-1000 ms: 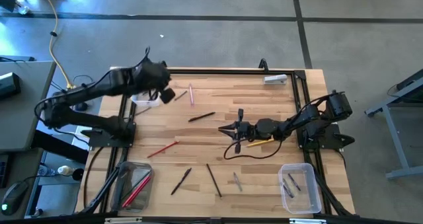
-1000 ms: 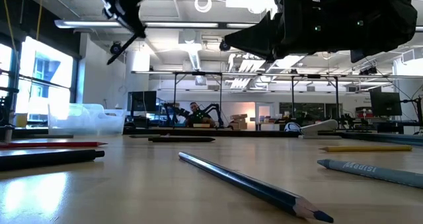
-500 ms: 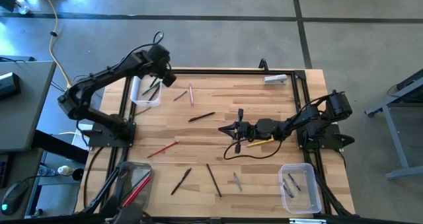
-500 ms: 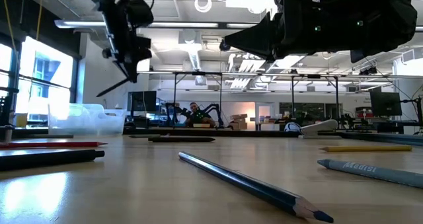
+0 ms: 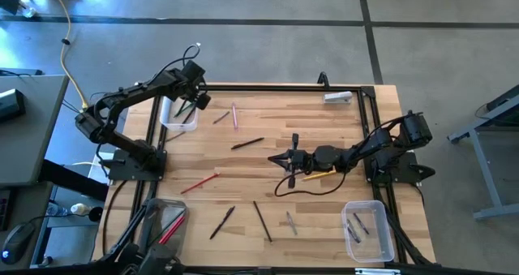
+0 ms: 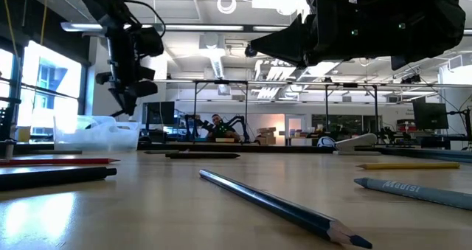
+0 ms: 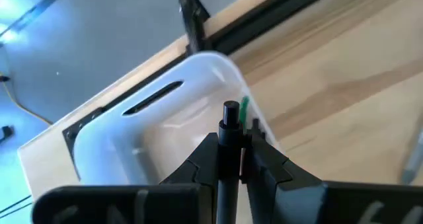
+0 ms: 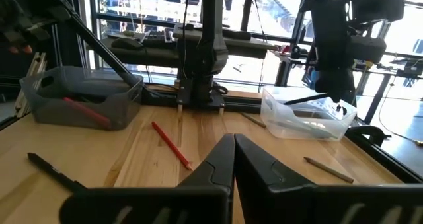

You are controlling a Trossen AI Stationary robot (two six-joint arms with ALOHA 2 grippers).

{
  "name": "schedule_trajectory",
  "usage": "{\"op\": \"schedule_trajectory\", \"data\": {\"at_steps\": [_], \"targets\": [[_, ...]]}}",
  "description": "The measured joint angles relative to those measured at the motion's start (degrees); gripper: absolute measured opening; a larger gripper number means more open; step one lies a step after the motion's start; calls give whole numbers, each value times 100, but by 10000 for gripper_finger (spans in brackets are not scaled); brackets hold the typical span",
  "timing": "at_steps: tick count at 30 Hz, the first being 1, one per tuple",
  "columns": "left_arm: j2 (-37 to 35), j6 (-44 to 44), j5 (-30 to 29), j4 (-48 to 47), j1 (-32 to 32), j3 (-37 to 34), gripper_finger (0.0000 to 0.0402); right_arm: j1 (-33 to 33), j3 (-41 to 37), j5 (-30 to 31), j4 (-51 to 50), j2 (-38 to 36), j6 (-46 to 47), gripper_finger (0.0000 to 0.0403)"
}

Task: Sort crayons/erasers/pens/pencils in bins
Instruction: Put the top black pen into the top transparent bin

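High view: the left gripper [image 5: 192, 103] hangs over the white bin [image 5: 179, 116] at the table's far left corner, fingers pinched on a black pen [image 7: 229, 128] that points down into the bin. Left wrist view shows the pen clamped between the two fingers [image 7: 198, 163], its tip above the bin's open mouth, with a dark stick [image 7: 153, 97] and a green one [image 7: 244, 108] lying inside.

The right gripper [image 5: 280, 161] hovers near the table's middle, fingers pressed together with nothing between them, a yellow pencil [image 5: 318, 176] just beside its wrist.

Loose on the wood lie a pink stick [image 5: 234, 116] near the white bin, a black pen [image 5: 246, 143] toward the centre, a red pencil [image 5: 199, 182], and two more dark sticks [image 5: 261, 221] toward the near edge. The grey bin [image 5: 165, 226] at the near left corner holds red sticks; the clear bin [image 5: 369, 229] at the near right corner holds a few grey ones.
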Motion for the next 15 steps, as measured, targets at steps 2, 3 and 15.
{"op": "schedule_trajectory", "data": {"at_steps": [2,3,15], "targets": [[43,-53,-12,37,-12,0,28,0,0,0,0,0,-2,0],[51,-71,-11,37,-13,-2,28,-2,0,0,0,0,-2,0],[632,-280,-276,-6,-32,0,39,0,0,-122,0,0,-2,0]]}}
